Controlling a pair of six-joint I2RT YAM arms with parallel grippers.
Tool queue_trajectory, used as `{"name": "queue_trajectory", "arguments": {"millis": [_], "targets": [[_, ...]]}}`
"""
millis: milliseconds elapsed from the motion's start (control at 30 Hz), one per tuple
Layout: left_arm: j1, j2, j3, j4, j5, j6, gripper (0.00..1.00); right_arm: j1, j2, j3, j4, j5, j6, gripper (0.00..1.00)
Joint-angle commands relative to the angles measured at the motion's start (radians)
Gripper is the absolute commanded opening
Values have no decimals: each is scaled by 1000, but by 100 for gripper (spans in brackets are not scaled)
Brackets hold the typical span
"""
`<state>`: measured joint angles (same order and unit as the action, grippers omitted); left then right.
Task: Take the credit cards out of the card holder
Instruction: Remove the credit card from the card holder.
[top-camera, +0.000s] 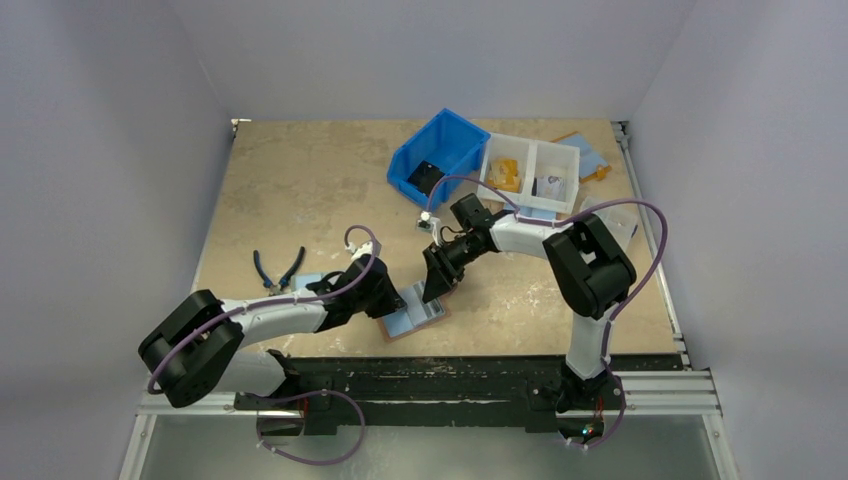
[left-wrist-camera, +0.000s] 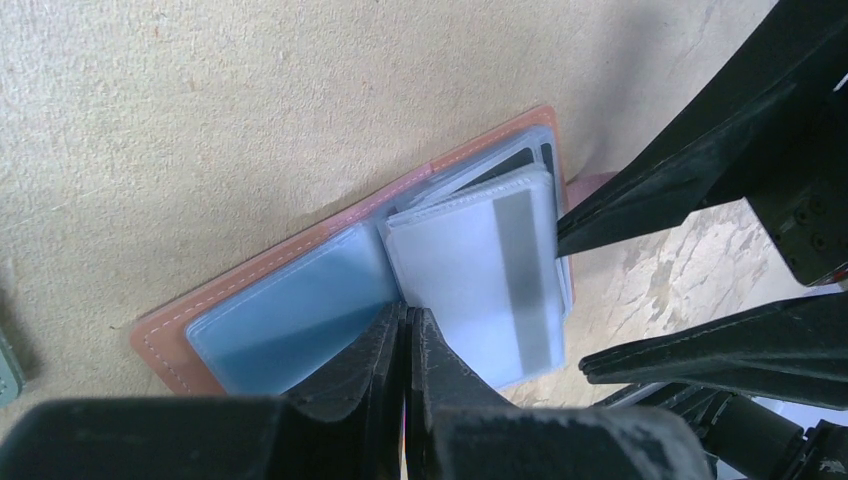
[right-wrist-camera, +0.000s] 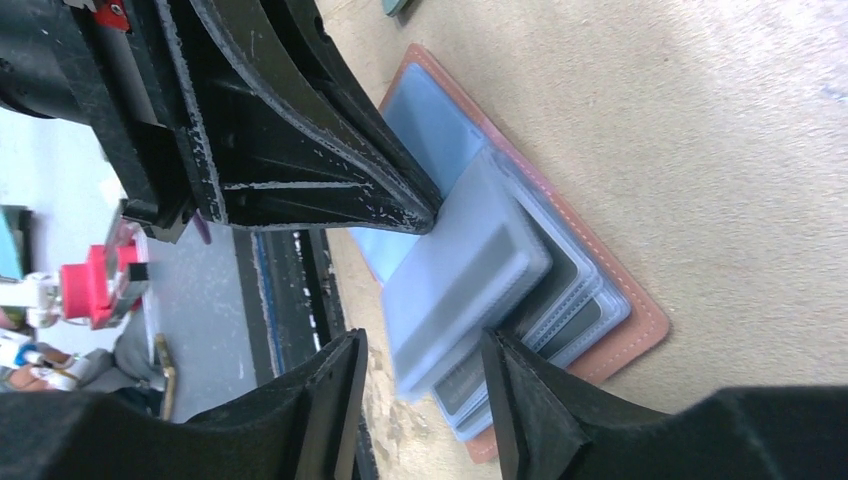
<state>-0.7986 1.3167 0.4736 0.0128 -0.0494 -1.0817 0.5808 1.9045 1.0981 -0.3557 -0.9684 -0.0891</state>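
The table (top-camera: 300, 180) carried a blue bin (top-camera: 460, 140) and a divided white tray (top-camera: 533, 165) at its far side, with pliers (top-camera: 277, 270) to the left; only the top view showed these. The card holder (top-camera: 425, 315) lay open and flat near the table's near edge, between the two arms. The left wrist view showed the left tool (left-wrist-camera: 405, 345) with fingers together, its tip on the holder's fold; the right wrist view showed the right tool (right-wrist-camera: 420, 375) with fingers apart, straddling the raised, grey-striped top leaf (right-wrist-camera: 465, 280); contact with it could not be determined.
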Motion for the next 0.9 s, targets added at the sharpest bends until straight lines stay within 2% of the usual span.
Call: {"name": "queue_trajectory", "arguments": {"millis": [0, 333, 667, 867], "targets": [[5, 23, 9, 1, -24, 0, 0, -26, -51, 47, -104, 31, -137, 57], [4, 70, 5, 52, -1, -1, 0, -27, -88, 47, -202, -36, -272, 55], [4, 83, 3, 79, 9, -3, 0, -13, -70, 62, -238, -139, -297, 50], [4, 85, 3, 88, 14, -3, 0, 6, -41, 56, -200, -104, -241, 50]]}}
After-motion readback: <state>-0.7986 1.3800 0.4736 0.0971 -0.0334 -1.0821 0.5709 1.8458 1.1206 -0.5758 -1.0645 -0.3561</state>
